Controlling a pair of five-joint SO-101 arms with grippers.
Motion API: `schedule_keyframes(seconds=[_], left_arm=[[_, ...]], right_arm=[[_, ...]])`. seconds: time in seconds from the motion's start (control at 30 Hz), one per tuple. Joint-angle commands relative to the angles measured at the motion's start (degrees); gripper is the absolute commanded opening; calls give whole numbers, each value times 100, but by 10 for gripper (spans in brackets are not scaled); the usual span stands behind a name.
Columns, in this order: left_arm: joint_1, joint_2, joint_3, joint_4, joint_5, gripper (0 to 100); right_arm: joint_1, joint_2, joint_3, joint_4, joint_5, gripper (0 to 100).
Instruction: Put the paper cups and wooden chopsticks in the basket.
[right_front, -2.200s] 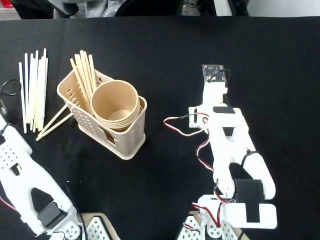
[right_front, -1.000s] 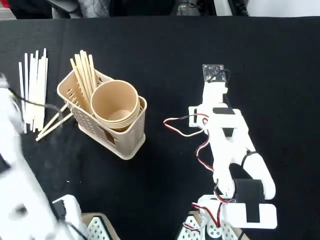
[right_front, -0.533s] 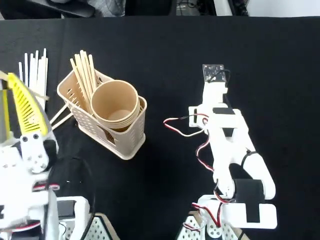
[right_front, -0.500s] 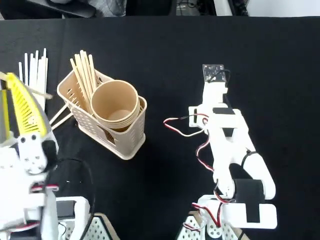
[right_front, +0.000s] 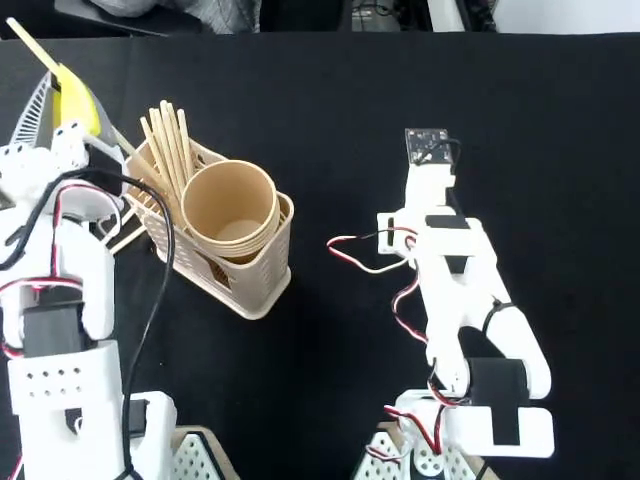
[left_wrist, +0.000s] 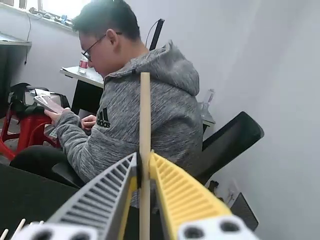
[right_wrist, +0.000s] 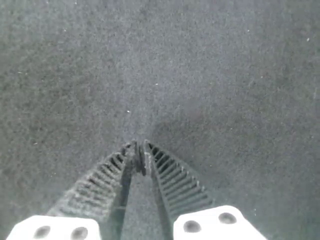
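Wide black fabric-covered tabletop stretches right across the high view, and up close its weave looks flecked with pale specks. Out in the room beyond, there's a black padded office chair back tilted against a plain pale wall. Further back sits a red stool with a dark bundle on top. Near it is a light desk carrying a small clear bottle, and a bright window glows above.
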Motion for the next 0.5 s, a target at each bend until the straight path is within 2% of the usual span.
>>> schedule_keyframes(seconds=[0.0, 0.13, 0.23, 0.47], left_arm=[[-13, 26, -127, 246, -334, 51], [-13, 202, -233, 1152, -580, 162], [-40, 448, -840, 2189, -598, 210], [-207, 1380, -3108, 4431, -651, 230]], right_arm=[[-88, -127, -40, -79, -9, 15], [-88, -127, -48, -79, -9, 15], [-88, -127, -48, -79, -9, 14], [-88, -127, -31, -79, -9, 14]])
